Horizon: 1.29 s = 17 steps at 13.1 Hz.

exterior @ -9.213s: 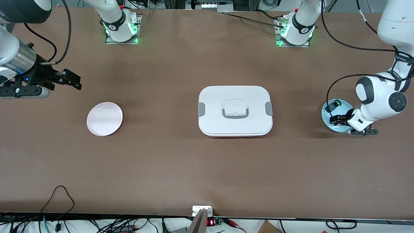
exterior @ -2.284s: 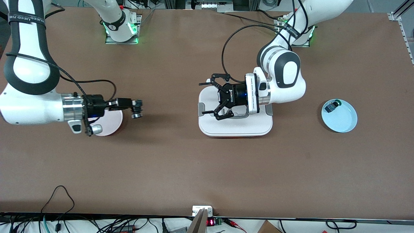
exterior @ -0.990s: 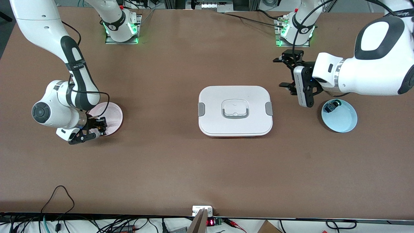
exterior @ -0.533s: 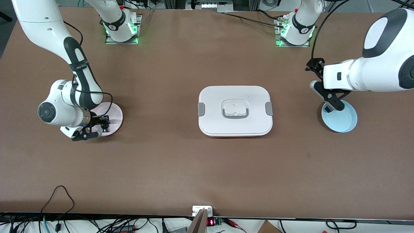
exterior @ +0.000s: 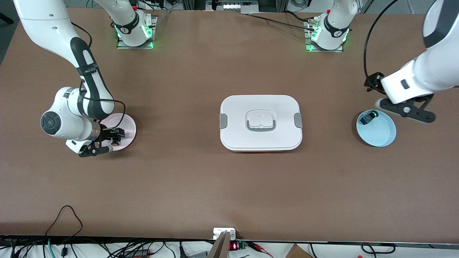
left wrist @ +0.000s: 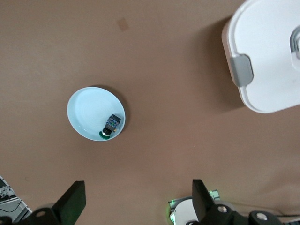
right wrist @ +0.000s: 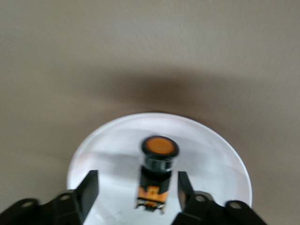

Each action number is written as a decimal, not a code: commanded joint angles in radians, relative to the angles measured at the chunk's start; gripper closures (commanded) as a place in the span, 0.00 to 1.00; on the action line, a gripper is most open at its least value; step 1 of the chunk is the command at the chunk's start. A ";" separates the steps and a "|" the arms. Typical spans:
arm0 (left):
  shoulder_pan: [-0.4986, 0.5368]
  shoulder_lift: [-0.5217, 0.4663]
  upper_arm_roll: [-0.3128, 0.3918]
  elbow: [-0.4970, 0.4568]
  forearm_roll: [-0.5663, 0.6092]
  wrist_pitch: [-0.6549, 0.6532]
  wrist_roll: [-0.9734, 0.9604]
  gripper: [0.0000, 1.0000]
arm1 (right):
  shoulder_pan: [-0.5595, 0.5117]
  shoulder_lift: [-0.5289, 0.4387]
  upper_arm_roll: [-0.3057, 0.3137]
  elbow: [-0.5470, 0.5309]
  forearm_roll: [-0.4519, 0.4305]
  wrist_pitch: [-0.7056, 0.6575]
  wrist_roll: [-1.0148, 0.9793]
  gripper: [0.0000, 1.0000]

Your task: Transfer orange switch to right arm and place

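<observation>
The orange switch point(right wrist: 158, 173) lies on the pink plate point(right wrist: 117, 140), its round orange face pointing away from the gripper. In the front view the switch point(exterior: 114, 142) is a small speck on that plate point(exterior: 125, 127) at the right arm's end of the table. My right gripper point(right wrist: 135, 187) point(exterior: 115, 138) is low over the plate and open. The switch lies between its fingers point(right wrist: 89, 187) with a gap on each side. My left gripper point(left wrist: 136, 206) point(exterior: 373, 82) is wide open and empty, up over bare table beside the light blue plate point(exterior: 380, 138).
The light blue plate point(left wrist: 86, 110) holds a small black part with a green knob point(exterior: 367, 117) point(left wrist: 110, 125). A white lidded box with grey clasps point(exterior: 244, 139) point(left wrist: 267, 47) stands mid-table. The arm bases point(exterior: 134, 32) stand along the table's robot-side edge.
My left arm has swung from the box to beside the blue plate, toward its own end of the table. My right gripper came down to the pink plate; the switch now shows lying there.
</observation>
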 commanded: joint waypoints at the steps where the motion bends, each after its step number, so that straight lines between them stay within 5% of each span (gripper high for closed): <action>1: -0.002 0.033 0.035 0.066 0.024 -0.001 -0.108 0.00 | 0.007 -0.094 -0.004 0.072 -0.074 -0.116 0.021 0.00; 3: -0.098 -0.021 0.173 -0.010 0.004 0.074 -0.191 0.00 | 0.007 -0.140 0.002 0.184 -0.169 -0.241 0.022 0.00; 5: -0.179 -0.158 0.322 -0.215 -0.098 0.271 -0.194 0.00 | 0.007 -0.156 0.008 0.348 -0.170 -0.419 0.015 0.00; 8: -0.227 -0.314 0.418 -0.435 -0.171 0.442 -0.176 0.00 | 0.036 -0.157 0.009 0.551 -0.154 -0.622 0.033 0.00; 11: -0.226 -0.301 0.405 -0.414 -0.163 0.404 -0.177 0.00 | 0.066 -0.252 0.009 0.509 -0.154 -0.730 0.116 0.00; 17: -0.232 -0.299 0.399 -0.370 -0.163 0.308 -0.180 0.00 | 0.069 -0.490 0.008 0.180 -0.157 -0.587 0.130 0.00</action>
